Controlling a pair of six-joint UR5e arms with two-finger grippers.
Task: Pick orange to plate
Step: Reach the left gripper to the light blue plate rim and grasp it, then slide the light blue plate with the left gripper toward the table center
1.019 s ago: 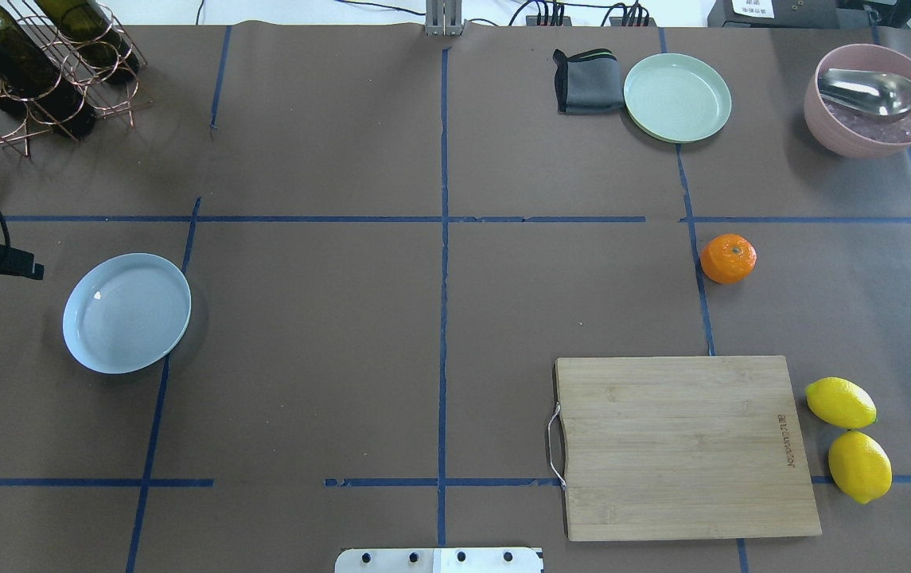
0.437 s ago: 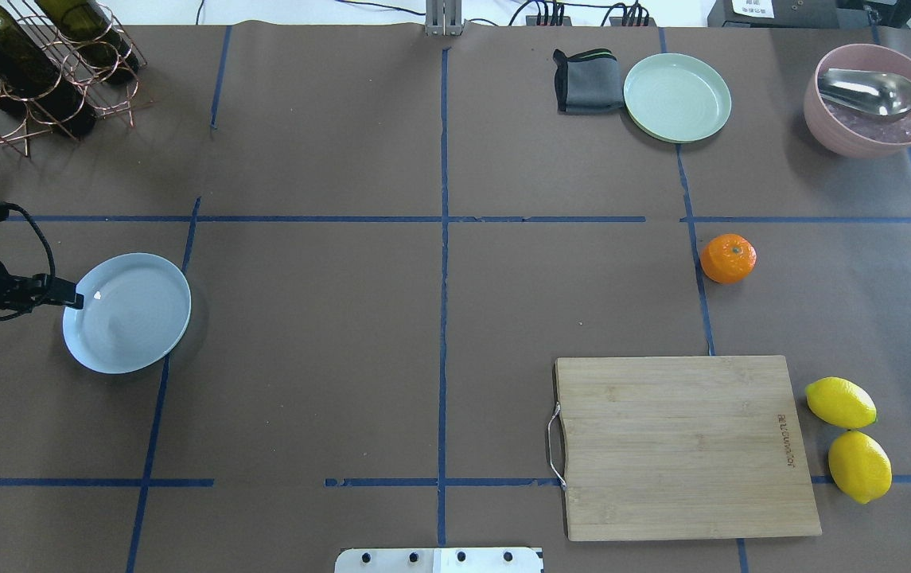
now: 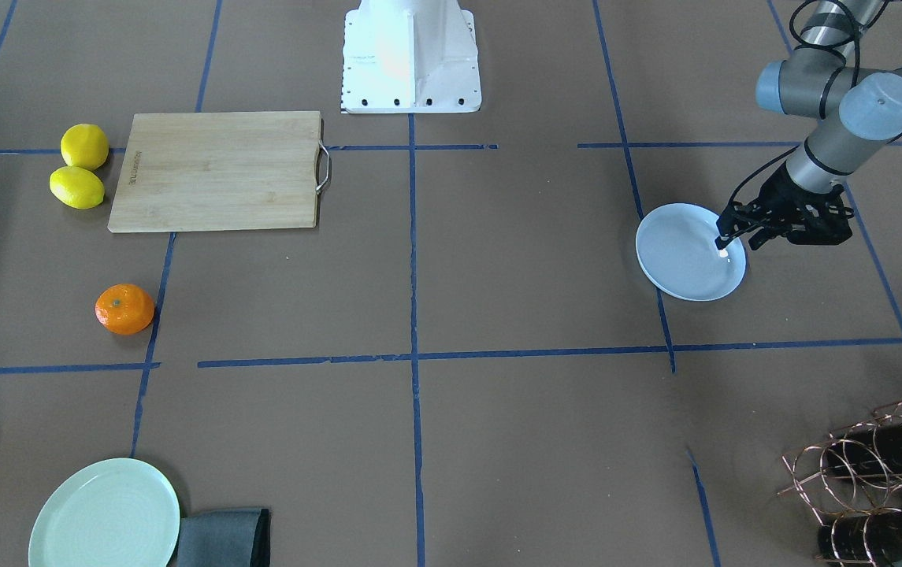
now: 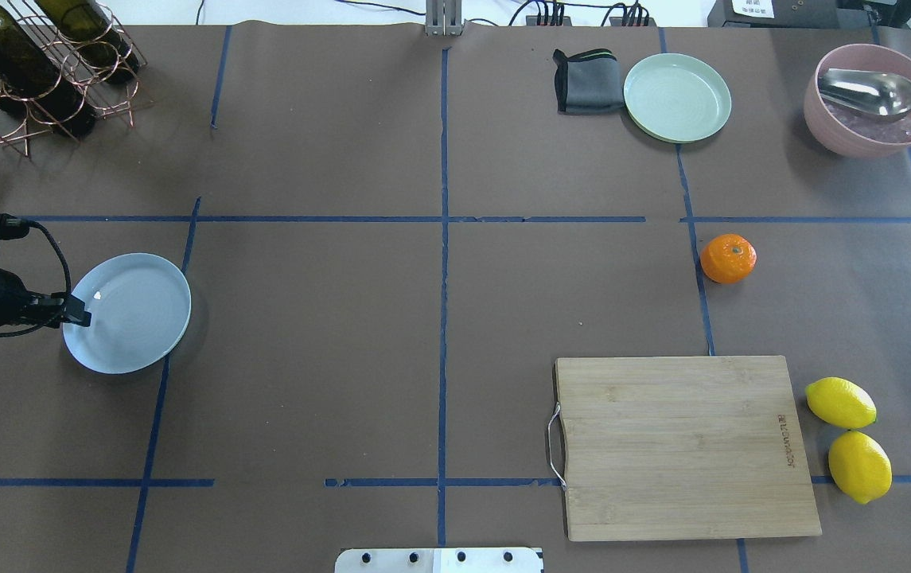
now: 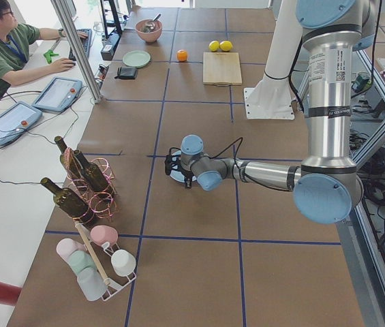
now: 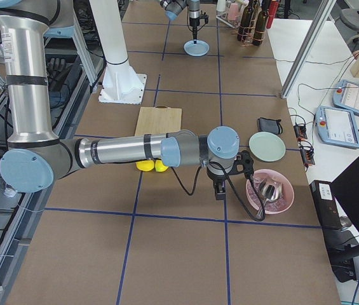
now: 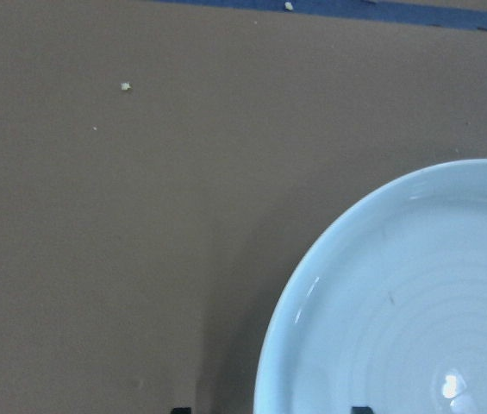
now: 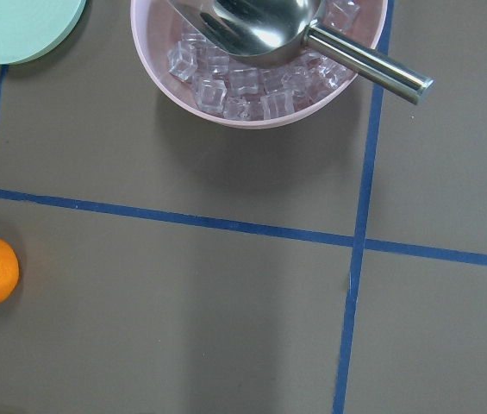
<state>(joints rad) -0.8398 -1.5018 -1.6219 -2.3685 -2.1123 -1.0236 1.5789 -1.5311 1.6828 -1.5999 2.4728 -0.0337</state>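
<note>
A table [image 4: 304, 318] covered in brown paper fills the room's middle, its top split into a grid by blue tape lines [image 4: 442, 318] — the light is even, shadows soft. Along 1 side stands a white desk [image 5: 15, 163] with 2 tablets [image 5: 59, 93], behind an aluminium post [image 5: 76, 48].

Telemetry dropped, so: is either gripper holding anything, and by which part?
The left gripper holds nothing: open, astride the rim of the plate. The orange lies free. The right gripper is open and empty.
</note>
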